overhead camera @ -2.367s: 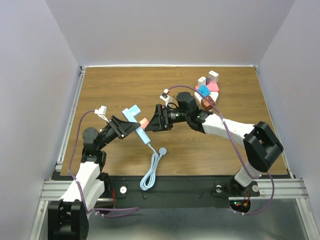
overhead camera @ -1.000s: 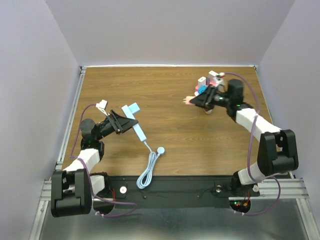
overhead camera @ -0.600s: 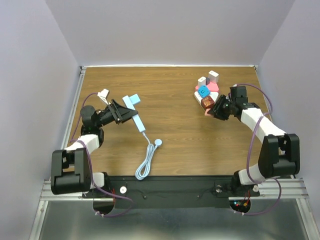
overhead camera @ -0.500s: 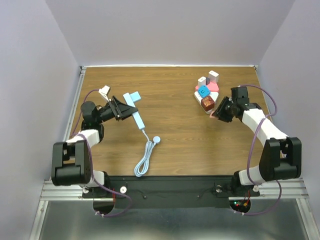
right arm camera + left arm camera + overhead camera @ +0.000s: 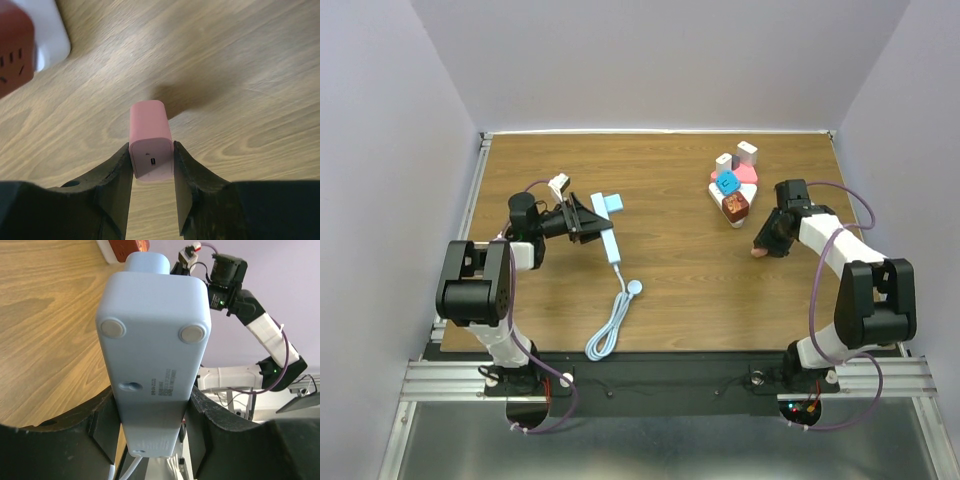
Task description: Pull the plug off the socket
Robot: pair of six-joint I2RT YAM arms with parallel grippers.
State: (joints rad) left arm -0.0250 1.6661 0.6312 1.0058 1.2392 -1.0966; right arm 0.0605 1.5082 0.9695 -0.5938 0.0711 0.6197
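table (image 5: 680,270) middle lies open; adapter cluster (image 5: 730,190) crowds far right, cable (image 5: 612,325) trails near left.

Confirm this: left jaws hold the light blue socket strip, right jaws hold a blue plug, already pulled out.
Wrong colour: the plug in the right gripper is pink, not blue; the right wrist view shows it. The left gripper does hold the light blue socket strip.

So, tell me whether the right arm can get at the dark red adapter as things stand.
Probably reach it, yes: the dark red adapter lies close by with nothing between them. But the right gripper is shut on the pink charger, so it could not grasp it.
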